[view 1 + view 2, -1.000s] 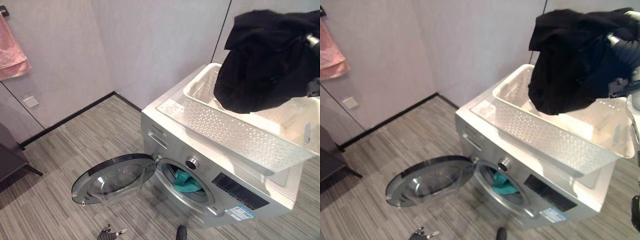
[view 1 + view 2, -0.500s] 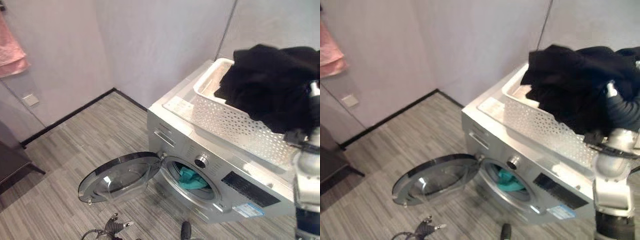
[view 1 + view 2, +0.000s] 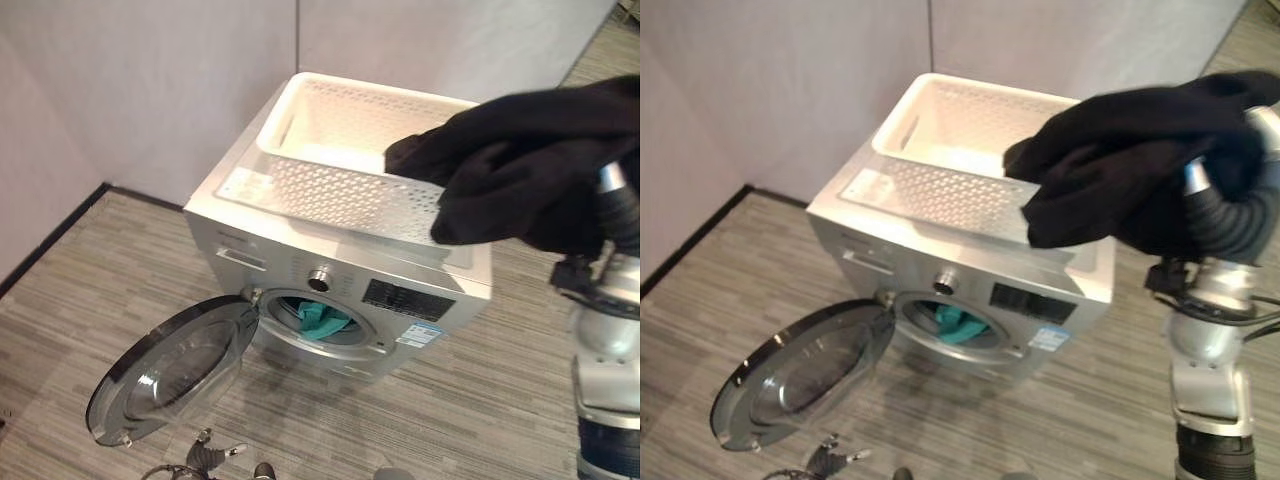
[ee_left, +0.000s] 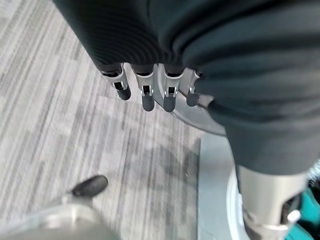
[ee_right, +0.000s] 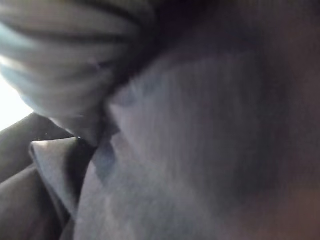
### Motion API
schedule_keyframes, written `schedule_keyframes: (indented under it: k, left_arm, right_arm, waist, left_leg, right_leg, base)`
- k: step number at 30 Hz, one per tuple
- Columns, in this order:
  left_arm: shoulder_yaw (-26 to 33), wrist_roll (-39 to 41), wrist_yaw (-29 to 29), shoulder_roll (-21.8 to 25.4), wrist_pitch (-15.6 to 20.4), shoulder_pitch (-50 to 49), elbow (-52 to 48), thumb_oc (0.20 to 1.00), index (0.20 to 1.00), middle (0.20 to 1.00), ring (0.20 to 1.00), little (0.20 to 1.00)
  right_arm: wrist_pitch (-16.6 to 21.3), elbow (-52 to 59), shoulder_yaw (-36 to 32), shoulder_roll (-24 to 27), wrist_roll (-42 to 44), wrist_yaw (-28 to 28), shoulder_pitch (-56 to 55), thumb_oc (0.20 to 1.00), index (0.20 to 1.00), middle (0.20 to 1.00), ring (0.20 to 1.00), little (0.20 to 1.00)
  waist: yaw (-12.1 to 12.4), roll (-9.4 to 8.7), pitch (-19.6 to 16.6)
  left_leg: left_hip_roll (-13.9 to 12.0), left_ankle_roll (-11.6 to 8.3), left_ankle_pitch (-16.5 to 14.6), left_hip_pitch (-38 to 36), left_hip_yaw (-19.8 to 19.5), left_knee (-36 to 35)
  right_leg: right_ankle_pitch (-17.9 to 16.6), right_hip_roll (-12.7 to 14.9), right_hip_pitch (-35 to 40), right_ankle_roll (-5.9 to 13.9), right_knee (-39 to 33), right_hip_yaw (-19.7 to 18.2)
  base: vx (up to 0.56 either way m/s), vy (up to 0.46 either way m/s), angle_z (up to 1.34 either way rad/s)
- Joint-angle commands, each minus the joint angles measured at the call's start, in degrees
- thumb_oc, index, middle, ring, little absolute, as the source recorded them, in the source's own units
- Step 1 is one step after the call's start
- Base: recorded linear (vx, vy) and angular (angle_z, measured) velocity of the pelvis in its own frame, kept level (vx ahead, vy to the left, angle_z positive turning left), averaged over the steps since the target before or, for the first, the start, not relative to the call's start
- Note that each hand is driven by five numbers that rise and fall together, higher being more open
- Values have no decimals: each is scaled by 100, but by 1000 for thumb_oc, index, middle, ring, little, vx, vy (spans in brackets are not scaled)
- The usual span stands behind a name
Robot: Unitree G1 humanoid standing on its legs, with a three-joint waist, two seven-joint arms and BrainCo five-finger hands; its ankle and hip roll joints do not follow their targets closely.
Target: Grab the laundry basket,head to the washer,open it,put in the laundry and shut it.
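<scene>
A white perforated laundry basket (image 3: 330,195) stands on top of the silver washer (image 3: 230,235). The washer's round door (image 3: 175,365) hangs wide open, and a teal cloth (image 3: 322,320) lies in the drum. A black garment (image 3: 530,160) hangs in the air off my right arm, over the basket's right front corner. It drapes over my right hand (image 5: 65,55), which is buried in the cloth. My left hand (image 4: 148,97) hangs low by the open door with straight fingers and holds nothing; it also appears at the bottom edge of the head views (image 3: 210,455).
Pale walls close in behind and to the left of the washer. Grey striped floor spreads in front of the machine and to its right. The open door takes up the floor space at the washer's left front.
The whole picture has swung, so the camera moved. The black garment has come from above the basket out to its right front corner. The left hand still hangs low.
</scene>
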State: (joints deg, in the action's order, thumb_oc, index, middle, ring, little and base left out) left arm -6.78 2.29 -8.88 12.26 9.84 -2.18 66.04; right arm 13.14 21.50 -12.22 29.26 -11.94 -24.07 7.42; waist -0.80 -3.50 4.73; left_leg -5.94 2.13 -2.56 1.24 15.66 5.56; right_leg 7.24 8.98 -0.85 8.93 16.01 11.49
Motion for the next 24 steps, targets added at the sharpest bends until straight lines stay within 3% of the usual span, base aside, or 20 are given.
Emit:
schedule_keyframes:
  k: [1,2,5,7,14,15,17,18,19,22,24]
  left_arm:
    - [111,163,-181,86,165,145,108,1000,1000,1000,1000,1000]
    - [136,199,-198,88,179,156,77,1000,1000,1000,1000,1000]
    - [115,249,-295,59,248,271,-154,1000,1000,1000,1000,1000]
    - [31,415,-349,-31,314,304,-301,1000,1000,1000,1000,1000]
    - [-435,514,-353,-250,346,442,-503,1000,1000,1000,1000,1000]
    - [-439,514,-354,-251,344,441,-505,1000,1000,1000,1000,1000]
    - [-564,546,-352,-260,411,458,-804,1000,1000,1000,1000,1000]
    - [-597,596,-334,-261,452,437,-932,1000,1000,1000,1000,1000]
    - [-640,637,-312,-278,467,393,-959,1000,1000,1000,1000,1000]
    - [-698,695,-291,-326,462,333,-877,1000,1000,1000,1000,1000]
    - [-689,710,-289,-383,452,280,-815,1000,1000,1000,1000,1000]
  right_arm:
    - [279,491,9,-254,458,293,34,200,200,200,200,200]
    - [312,514,158,-268,555,400,60,200,200,200,200,200]
    - [475,496,1077,-297,810,815,304,200,200,200,200,200]
    - [522,375,1323,-296,869,722,608,200,200,200,200,200]
    - [489,206,1147,140,727,258,1249,200,200,200,200,200]
    - [489,207,1143,142,727,259,1246,200,200,200,200,200]
    - [584,252,1102,159,748,205,1325,200,200,200,200,200]
    - [607,263,1094,178,742,194,1339,200,200,200,200,200]
    - [621,268,1087,202,755,186,1349,200,200,200,200,200]
    - [632,216,1032,250,793,82,1488,200,200,200,200,200]
    - [643,258,852,247,715,-82,1513,200,200,200,200,200]
  waist:
    - [157,-187,-370]
    - [199,-201,-361]
    - [451,-234,-279]
    - [555,-215,-217]
    - [672,-171,12]
    - [669,-167,15]
    - [809,-207,179]
    - [812,-211,219]
    - [760,-196,203]
    - [668,-152,69]
    - [561,-50,-99]
  left_leg:
    - [664,118,129,243,-132,-1056]
    - [641,89,190,316,-104,-1056]
    - [312,-159,513,542,-8,-1056]
    - [92,-320,756,669,-10,-1056]
    - [-333,-634,1196,924,-388,-1033]
    - [-334,-636,1199,924,-396,-1033]
    - [-324,-741,1133,1027,-1272,-529]
    - [-288,-728,958,1023,-1659,-302]
    - [-292,-719,831,1003,-1849,-132]
    - [-386,-692,669,719,-1824,-138]
    - [-493,-735,799,561,-1684,-378]
  right_leg:
    - [-229,-242,424,-10,43,-581]
    - [-167,-271,394,-53,-73,-599]
    - [120,-356,822,-217,-1117,-121]
    - [126,-511,1036,-270,-1534,31]
    - [187,-941,1318,-570,-2009,277]
    - [186,-946,1323,-572,-2012,285]
    - [144,-919,1261,-660,-1968,163]
    - [99,-877,1202,-667,-1939,100]
    - [56,-833,1164,-664,-1939,94]
    - [15,-751,1093,-624,-1933,140]
    - [39,-766,1092,-610,-1962,164]
  base:
    - [-137,-178,-17]
    - [-210,-277,-14]
    - [-221,-366,-48]
    - [-252,-365,28]
    - [-162,-210,44]
    - [-218,-164,58]
    - [-224,-112,8]
    - [-161,-33,-33]
    - [-108,-3,-37]
    - [-37,60,-13]
    - [70,116,-10]
